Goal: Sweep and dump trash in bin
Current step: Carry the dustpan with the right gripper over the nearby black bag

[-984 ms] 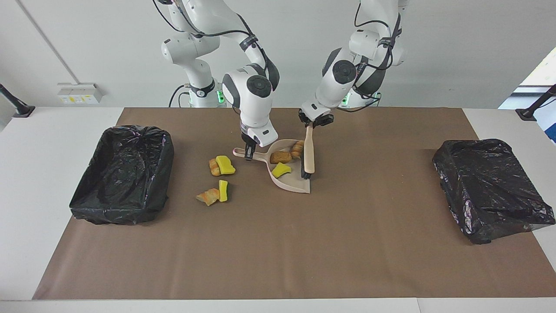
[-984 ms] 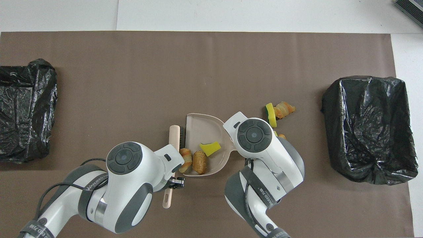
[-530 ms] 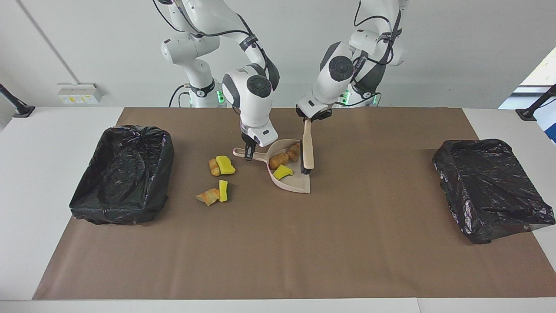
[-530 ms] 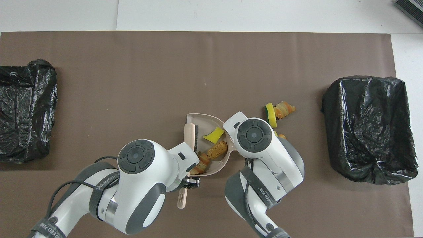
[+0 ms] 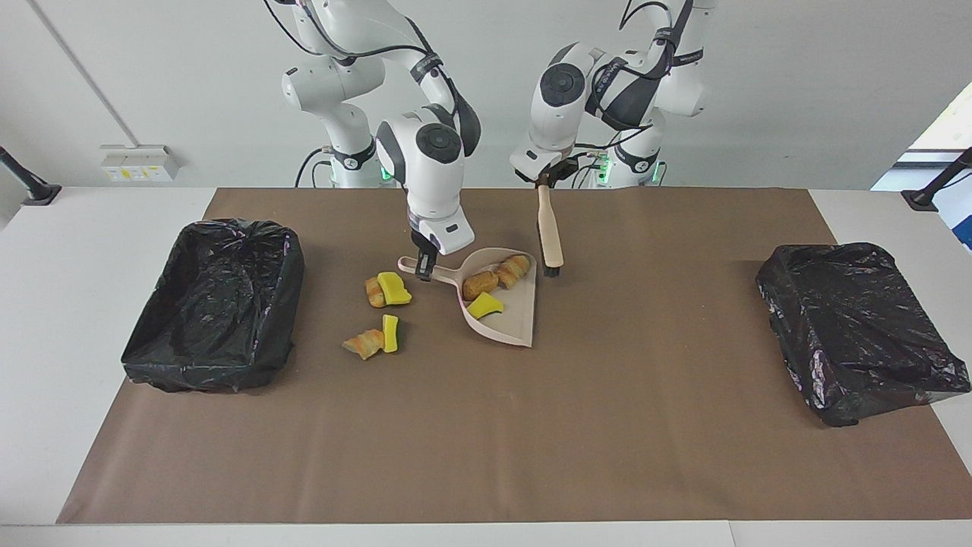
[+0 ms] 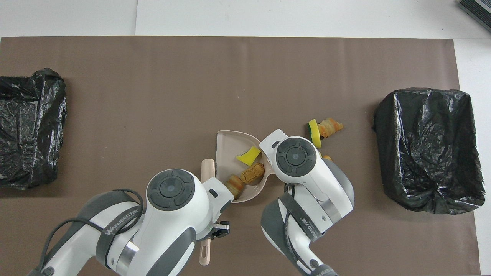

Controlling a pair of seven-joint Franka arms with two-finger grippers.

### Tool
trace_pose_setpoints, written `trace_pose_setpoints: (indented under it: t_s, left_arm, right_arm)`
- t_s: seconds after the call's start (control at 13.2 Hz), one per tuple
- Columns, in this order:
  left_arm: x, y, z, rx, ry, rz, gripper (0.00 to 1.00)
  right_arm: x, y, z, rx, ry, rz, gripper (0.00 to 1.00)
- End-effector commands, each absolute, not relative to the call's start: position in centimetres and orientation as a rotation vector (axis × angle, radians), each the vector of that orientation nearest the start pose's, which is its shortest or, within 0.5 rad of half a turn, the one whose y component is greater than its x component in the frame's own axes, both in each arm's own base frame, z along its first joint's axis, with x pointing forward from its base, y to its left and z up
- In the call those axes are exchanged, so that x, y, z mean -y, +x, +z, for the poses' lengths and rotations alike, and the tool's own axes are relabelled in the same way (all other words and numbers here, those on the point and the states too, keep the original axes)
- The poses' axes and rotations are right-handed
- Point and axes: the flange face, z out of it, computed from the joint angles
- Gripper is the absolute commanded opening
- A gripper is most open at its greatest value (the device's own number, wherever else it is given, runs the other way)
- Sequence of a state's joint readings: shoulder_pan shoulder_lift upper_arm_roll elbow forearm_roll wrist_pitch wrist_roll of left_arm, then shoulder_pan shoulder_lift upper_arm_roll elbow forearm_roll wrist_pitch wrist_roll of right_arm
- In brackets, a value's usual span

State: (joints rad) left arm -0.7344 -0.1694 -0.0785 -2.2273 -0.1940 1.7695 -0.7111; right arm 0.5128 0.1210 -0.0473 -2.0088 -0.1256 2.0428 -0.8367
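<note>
Up goes the brush [image 5: 550, 232], lifted clear of the dustpan [image 5: 510, 323] by the left gripper [image 5: 544, 179], clamped on its handle. Right gripper [image 5: 425, 267] pinches the pan's handle: three trash [image 5: 486, 305] chunks aboard, four on the mat toward the bin [image 5: 216, 304]. Tilt it and they could roll out.

Landmark: dustpan [image 5: 507, 304], mid-desk. Farther from the robots than the pan, the brown mat [image 5: 486, 441] lies bare. Toward the right arm's end, four loose trash chunks [image 5: 380, 311] sit between pan and black-lined bin [image 5: 216, 304]. Toward the left arm's end, bare mat up to the second bin [image 5: 858, 327]; the held brush [image 5: 548, 232] hangs beside the pan's open edge.
</note>
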Motion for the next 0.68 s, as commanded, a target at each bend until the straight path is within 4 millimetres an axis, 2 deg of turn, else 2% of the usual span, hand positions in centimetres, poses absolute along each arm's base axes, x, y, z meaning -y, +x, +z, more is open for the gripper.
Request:
trace_pose_setpoints:
  t_s: [0.0,0.3,0.53,0.61]
  left_arm:
    - [34.1,26.9,42.5,-0.041,-3.016,0.421,0.0]
    - [36.7,22.2,41.2,-0.009,-2.995,0.379,0.0]
    - [38.5,18.4,38.9,0.002,-3.006,0.326,0.0]
    - [38.8,18.1,38.2,0.012,-3.013,0.314,0.0]
  right_arm:
    - [-22.6,52.2,42.4,2.001,-2.5,0.157,0.0]
    - [-17.1,54.1,47.8,1.886,-2.552,0.156,0.0]
    - [-10.6,54.9,52.1,1.781,-2.629,0.124,0.0]
    - [-7.9,55.3,53.1,1.737,-2.655,0.126,0.0]
